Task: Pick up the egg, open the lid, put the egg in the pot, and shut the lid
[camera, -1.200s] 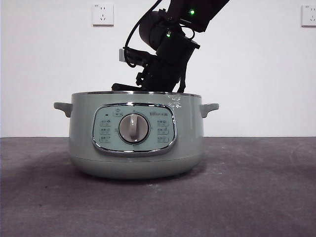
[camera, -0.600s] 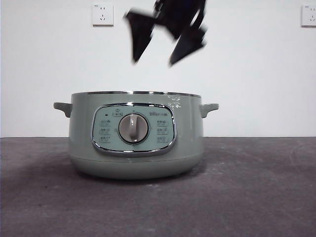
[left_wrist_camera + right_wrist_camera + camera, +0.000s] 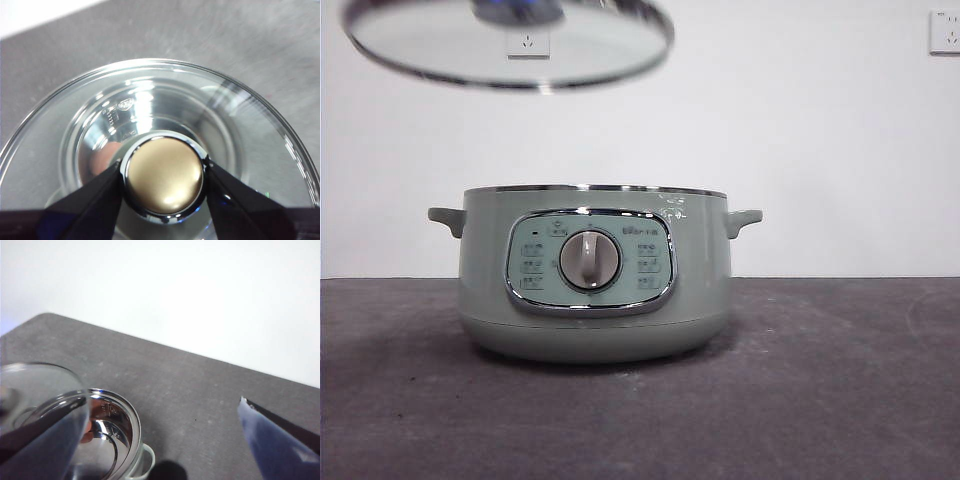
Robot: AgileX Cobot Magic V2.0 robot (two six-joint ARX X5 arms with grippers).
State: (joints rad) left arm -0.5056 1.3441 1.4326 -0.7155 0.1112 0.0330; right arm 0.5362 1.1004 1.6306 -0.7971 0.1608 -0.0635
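left claw (image 3: 162, 175): clenched on the lid's knob (image 3: 164, 175), one black jaw pressed against each side of it; seen through the wrist camera, it hangs above the open pot.
right claw (image 3: 160, 440): released, its two dark jaws spread wide apart with nothing between them; it hovers high over the counter, to the side of the pot, and does not show in the front view.
lid (image 3: 510, 40): held in the air at the upper left of the front view, well above the pot and apart from it, slightly tilted; its chrome rim and clear glass show, and a wall socket (image 3: 528, 40) is visible through the glass. in the right wrist view it is the blurred glass disc (image 3: 42, 405) in front of the pot.
pot (image 3: 592, 275): stands uncovered on the counter, control panel and dial (image 3: 589, 261) facing the near side, a small handle on the left and on the right; its shiny inner bowl (image 3: 112, 430) shows from above.
egg (image 3: 106, 155): a reddish-brown blur seen through the glass in the left wrist view, lying inside the pot's bowl; hidden by the pot wall in the front view.
counter (image 3: 840, 380): dark grey, with a white wall behind it.
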